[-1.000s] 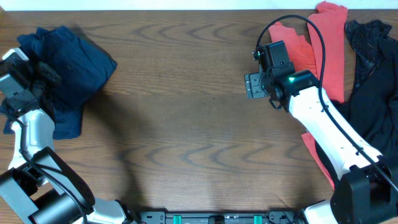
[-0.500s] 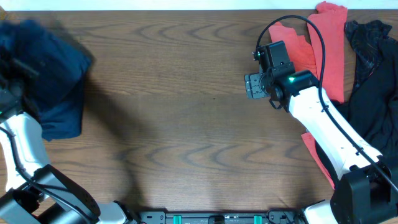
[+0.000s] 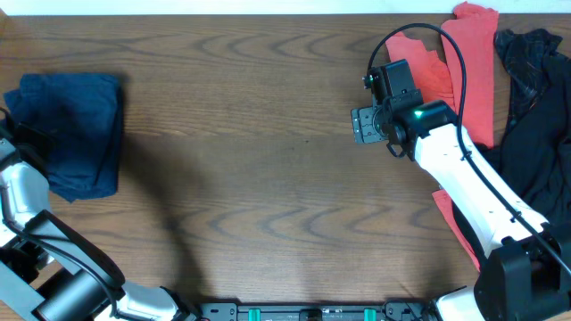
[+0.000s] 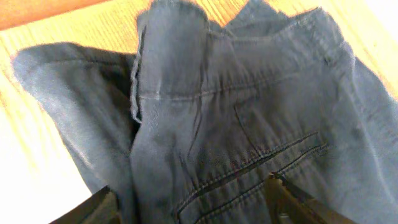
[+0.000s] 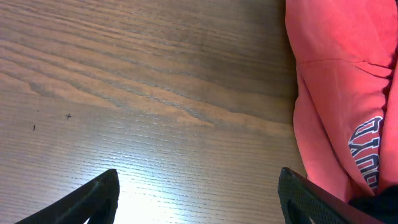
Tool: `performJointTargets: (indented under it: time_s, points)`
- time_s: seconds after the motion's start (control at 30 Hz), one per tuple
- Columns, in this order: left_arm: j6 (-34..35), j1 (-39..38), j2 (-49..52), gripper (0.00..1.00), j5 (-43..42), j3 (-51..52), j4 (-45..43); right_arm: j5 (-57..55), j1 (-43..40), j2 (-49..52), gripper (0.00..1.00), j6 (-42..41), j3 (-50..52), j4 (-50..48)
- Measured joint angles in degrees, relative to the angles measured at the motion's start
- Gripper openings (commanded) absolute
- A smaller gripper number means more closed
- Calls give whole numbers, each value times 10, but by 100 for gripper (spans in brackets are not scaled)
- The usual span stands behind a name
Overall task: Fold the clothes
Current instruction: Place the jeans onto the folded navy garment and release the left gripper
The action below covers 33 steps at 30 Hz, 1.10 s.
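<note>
Navy garment (image 3: 71,129): bundled, roughly folded, far-left edge of desk (image 3: 268,178); seams + back pocket show in left wrist view. Left gripper (image 4: 194,210): fingers apart, just above that cloth, nothing clamped. Red shirt (image 3: 468,71) w/ dark lettering: crumpled, far right, partly under right arm. Black garments (image 3: 535,116): heaped beside it at the right edge. Right gripper (image 3: 366,125): fingers apart, empty, over bare wood just left of red shirt. Step, my read: navy piece just put down, still being straightened. Next move prob. needs me to bring left gripper back to the navy garment and straighten it.
</note>
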<state>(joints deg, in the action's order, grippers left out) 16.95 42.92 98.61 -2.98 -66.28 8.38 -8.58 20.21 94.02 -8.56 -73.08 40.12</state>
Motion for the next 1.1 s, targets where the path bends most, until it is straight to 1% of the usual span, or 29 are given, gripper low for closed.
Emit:
performJointTargets:
  time_s: [0.17,0.33,0.37,0.47,0.5,0.53,0.57,0.67,0.77,0.9,1.1]
  points:
    - [7,9,-41,72,3,0,-9,0,0,0,80,0,0,0]
    - [11,19,-140,72,4,0,-35,0,0,0,80,0,0,-1]
    - [11,19,-157,70,4,-1,-40,0,0,0,80,0,0,-1]
    - [14,15,-178,45,-2,-6,-48,0,0,0,80,0,0,0]
    - [14,12,-177,41,-5,-7,-49,0,0,0,80,0,0,0]
    - [18,7,-171,37,-8,-7,-49,0,0,0,80,0,0,0]
    - [16,2,-162,35,-9,-7,-48,0,0,0,80,0,0,0]
    - [11,-19,-113,34,-14,-7,-48,0,0,0,80,0,0,1]
    - [10,-37,-38,34,-17,-7,-47,1,0,0,80,0,0,9]
    - [10,-40,52,34,-20,-7,-40,3,0,0,80,0,0,14]
    - [11,-43,138,33,-31,-9,-24,6,0,0,80,0,0,14]
